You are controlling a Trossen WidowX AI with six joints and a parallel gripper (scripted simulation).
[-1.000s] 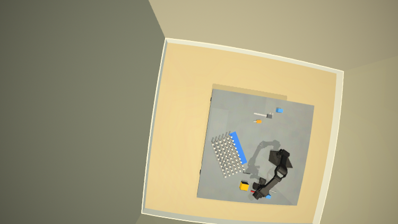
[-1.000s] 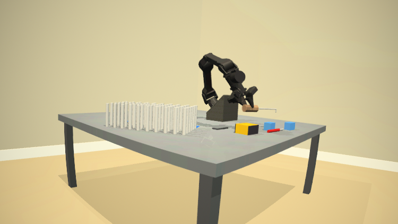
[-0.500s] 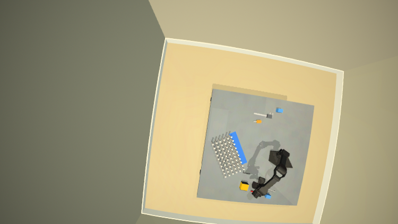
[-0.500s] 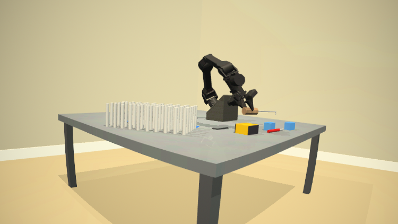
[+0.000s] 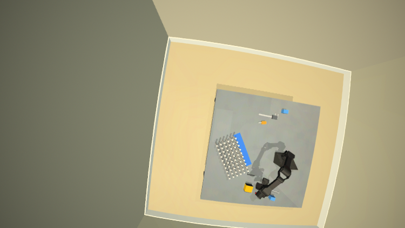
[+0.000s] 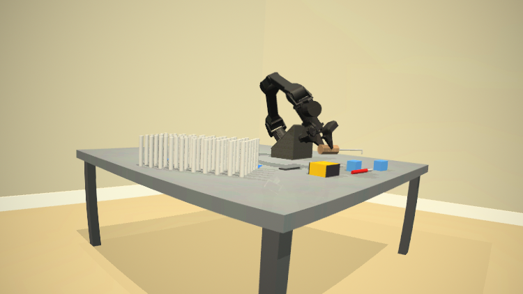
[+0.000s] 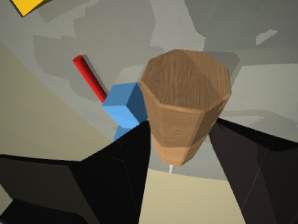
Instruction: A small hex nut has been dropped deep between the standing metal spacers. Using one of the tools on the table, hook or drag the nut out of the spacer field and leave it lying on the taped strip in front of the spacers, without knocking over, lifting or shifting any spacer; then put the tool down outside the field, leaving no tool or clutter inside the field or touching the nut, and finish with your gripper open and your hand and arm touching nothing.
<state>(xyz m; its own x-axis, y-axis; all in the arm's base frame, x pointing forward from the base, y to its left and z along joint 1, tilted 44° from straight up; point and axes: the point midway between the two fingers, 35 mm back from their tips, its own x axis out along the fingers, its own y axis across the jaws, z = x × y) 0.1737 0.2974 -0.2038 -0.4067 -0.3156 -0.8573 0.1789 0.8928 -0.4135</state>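
Observation:
My gripper (image 6: 326, 145) (image 7: 178, 125) is shut on the wooden handle (image 6: 323, 149) (image 7: 185, 80) of a hooked tool. The handle is held above the table, and its thin rod (image 6: 350, 150) points away from the spacers to a small bent tip in the exterior view. The pale metal spacers (image 5: 229, 178) (image 6: 193, 153) stand upright in rows, well apart from gripper and tool. The blue taped strip (image 5: 244, 148) (image 6: 259, 166) lies along the side of the field that faces the arm's base. The hex nut cannot be made out in any view.
A yellow-black block (image 5: 248, 187) (image 6: 319, 168), a red-handled tool (image 6: 359, 171) (image 7: 90, 80) and two blue blocks (image 6: 353, 165) (image 6: 380, 165) are near the gripper. A dark flat piece (image 5: 250, 174) (image 6: 289, 168) lies by the field's corner. An orange-handled tool (image 5: 263, 122), a grey-headed tool (image 5: 274, 116) and a blue block (image 5: 284, 111) lie farther off.

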